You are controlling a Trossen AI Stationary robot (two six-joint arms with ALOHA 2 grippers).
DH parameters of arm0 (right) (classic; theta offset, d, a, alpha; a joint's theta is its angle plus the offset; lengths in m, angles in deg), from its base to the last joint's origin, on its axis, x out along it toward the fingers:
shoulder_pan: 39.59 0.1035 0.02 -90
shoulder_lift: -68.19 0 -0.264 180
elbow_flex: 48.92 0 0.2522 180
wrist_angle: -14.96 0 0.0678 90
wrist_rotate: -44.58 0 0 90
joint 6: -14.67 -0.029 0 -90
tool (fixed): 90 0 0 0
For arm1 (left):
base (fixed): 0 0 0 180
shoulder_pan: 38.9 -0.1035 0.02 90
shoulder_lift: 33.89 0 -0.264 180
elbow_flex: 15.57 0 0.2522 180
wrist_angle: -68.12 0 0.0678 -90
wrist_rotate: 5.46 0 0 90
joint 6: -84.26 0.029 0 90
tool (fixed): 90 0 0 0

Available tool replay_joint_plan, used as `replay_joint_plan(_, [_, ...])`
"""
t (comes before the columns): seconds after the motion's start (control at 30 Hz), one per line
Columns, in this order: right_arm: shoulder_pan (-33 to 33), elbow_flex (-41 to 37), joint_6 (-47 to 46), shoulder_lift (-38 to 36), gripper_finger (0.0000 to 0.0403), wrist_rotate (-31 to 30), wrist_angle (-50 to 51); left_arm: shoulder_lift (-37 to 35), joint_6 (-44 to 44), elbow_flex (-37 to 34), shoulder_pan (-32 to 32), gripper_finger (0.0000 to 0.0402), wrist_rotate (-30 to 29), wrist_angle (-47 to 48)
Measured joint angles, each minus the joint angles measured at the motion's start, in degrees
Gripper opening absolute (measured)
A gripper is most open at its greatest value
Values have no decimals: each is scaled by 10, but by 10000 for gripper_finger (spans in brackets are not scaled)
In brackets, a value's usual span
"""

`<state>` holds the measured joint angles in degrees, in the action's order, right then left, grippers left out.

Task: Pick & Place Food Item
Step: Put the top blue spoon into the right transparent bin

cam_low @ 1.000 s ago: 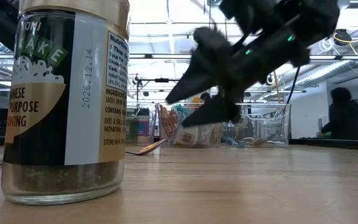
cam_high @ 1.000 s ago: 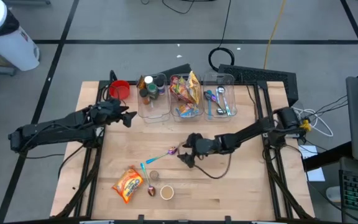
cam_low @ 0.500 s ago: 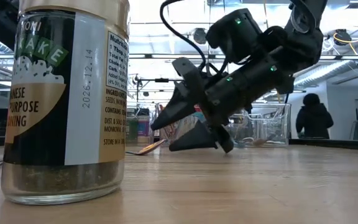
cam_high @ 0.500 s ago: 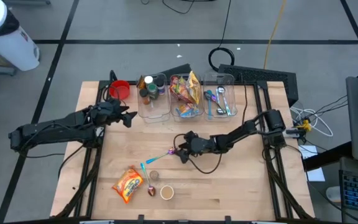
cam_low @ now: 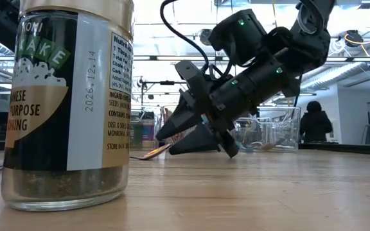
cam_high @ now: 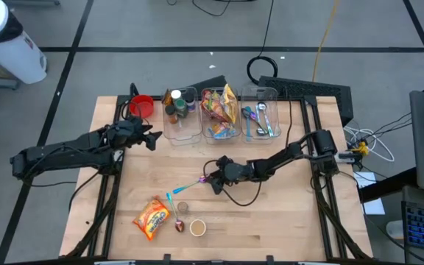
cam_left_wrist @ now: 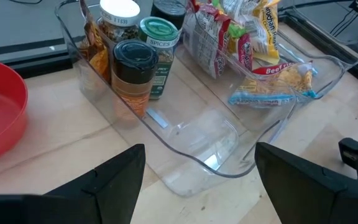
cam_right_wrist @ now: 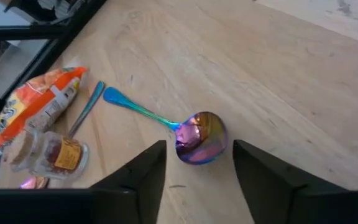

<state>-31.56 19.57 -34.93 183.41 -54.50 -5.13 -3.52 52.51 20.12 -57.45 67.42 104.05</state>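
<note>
Food item: an orange crinkled snack bag (cam_high: 152, 218) lies flat on the near-left part of the pale wooden table (cam_high: 285, 221), untouched by either gripper.
Beside the bag: a small glass spice jar and a round white-rimmed jar (cam_high: 198, 227) stand just to its right.
Spoons: an iridescent purple-blue metal spoon (cam_right_wrist: 194, 137) lies between the bag and the right gripper, its bowl towards the gripper; a second, blue-handled spoon (cam_right_wrist: 87, 107) lies close to the bag.
Right gripper: the right gripper (cam_high: 211, 179) sits low over the table centre, its two dark fingers (cam_right_wrist: 139, 177) apart on either side of the iridescent spoon's bowl, not clamped on it.
Left gripper: the left gripper (cam_high: 152, 140) hangs at the table's left, in front of the bins, fingers spread, holding nothing.
Bins: three clear plastic bins stand side by side at the far edge: a spice-jar bin (cam_high: 180, 110), a snack-packet bin (cam_high: 220, 112) and a cutlery bin (cam_high: 260, 112).
Bowl: a red round plastic bowl (cam_high: 141, 106) stands just left of the bins.
Near the low camera: a large glass seasoning jar with a white label (cam_low: 66, 102) stands upright.
Room: a person in dark clothes (cam_low: 312, 124) stands well behind the table.
</note>
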Motion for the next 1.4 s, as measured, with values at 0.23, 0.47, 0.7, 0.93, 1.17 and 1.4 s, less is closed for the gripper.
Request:
replay_joint_plan(0.23, [-7, 0, 15, 0, 92, -1, 10, 0, 0, 0, 0, 310, 0, 0])
replay_joint_plan(0.47, [-9, -1, 46, 1, 11, 2, 6, 0, 0, 0, 0, 310, 0, 0])
replay_joint_plan(0.7, [-10, -2, 88, -4, 3, 6, -19, 0, 0, 0, 0, 310, 0, 0])
replay_joint_plan(0.93, [-9, -3, 158, -70, 1, 3, -2, 0, -1, 0, 0, 310, 4, 0])
replay_joint_plan(1.17, [-8, -3, 237, -198, 1, -34, 115, 0, 0, 0, 0, 310, 6, 0])
replay_joint_plan(1.4, [-8, -2, 286, -345, 0, -114, 285, 0, -6, 0, 0, 310, 6, -3])
